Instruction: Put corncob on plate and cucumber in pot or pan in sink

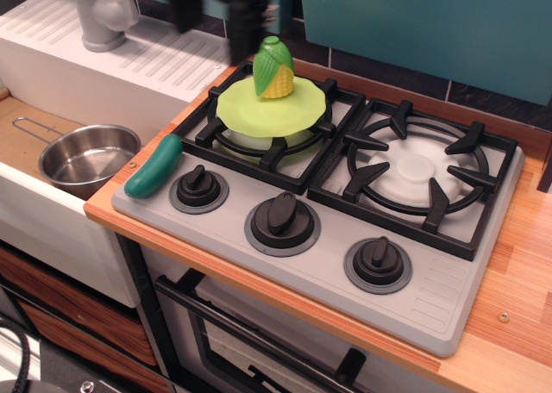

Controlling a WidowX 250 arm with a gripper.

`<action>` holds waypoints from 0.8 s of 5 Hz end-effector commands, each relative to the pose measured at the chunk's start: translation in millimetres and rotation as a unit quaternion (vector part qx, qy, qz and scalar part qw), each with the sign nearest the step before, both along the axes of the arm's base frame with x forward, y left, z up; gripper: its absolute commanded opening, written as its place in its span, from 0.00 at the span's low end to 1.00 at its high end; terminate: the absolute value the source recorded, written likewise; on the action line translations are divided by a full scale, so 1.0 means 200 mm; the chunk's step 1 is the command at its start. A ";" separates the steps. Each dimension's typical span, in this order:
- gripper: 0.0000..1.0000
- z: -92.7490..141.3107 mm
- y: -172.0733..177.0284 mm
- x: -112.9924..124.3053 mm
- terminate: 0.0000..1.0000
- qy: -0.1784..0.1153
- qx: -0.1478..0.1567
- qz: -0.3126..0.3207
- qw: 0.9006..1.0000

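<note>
On the stove's edge (285,272) the cucumber (153,165) lies diagonal; blurred gripper (211,9), state unclear.

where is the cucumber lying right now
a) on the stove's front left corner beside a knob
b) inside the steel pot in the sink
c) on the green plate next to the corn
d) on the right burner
a: the cucumber lies on the grey stove top at its front left corner, just left of the nearest knob, outside the pot, which looks empty.
</note>
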State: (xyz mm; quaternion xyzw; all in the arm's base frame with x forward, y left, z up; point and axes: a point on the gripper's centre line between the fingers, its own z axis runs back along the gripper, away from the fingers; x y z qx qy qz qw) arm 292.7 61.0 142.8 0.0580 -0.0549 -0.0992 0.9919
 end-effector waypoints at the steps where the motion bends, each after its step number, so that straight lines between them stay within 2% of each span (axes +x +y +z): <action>1: 1.00 -0.01 0.16 -0.11 0.00 -0.051 0.031 0.042 0.997; 4: 1.00 -0.16 0.27 -0.20 0.00 -0.040 0.010 0.076 0.996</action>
